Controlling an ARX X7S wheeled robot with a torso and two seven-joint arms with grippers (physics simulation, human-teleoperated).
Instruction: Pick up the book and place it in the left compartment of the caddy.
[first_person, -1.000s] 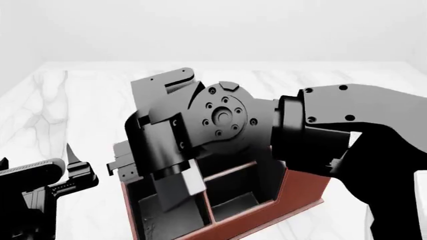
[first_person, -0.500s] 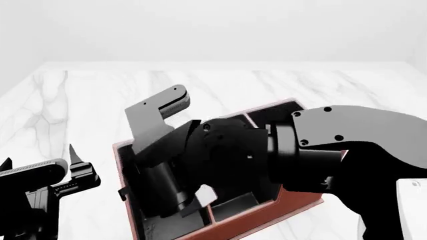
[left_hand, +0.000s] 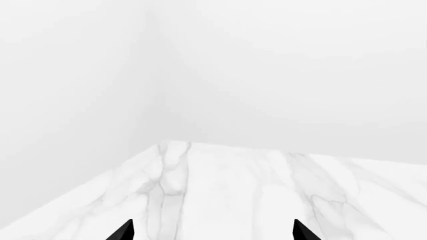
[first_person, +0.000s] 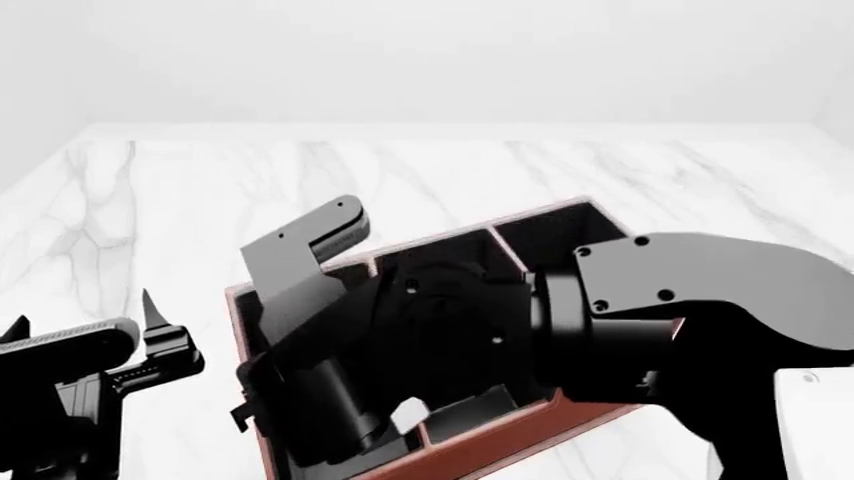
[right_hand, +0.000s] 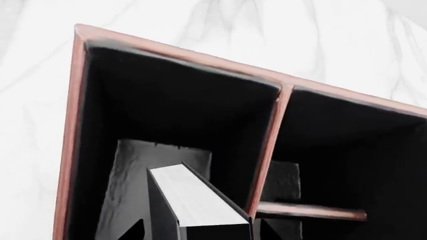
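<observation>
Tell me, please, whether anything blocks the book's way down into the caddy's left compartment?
Nothing visible does. The book, between the right gripper's jaws, is already inside the left compartment of the caddy, whose black floor shows bare around it.

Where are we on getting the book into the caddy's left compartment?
Done: the book is picked up and carried over the caddy. In hand: the right gripper holds it between its fingertips, lowered inside the left compartment, beside the divider. Left: whether it touches the floor cannot be told; release and withdraw. The left gripper hangs open, off to the side.
</observation>
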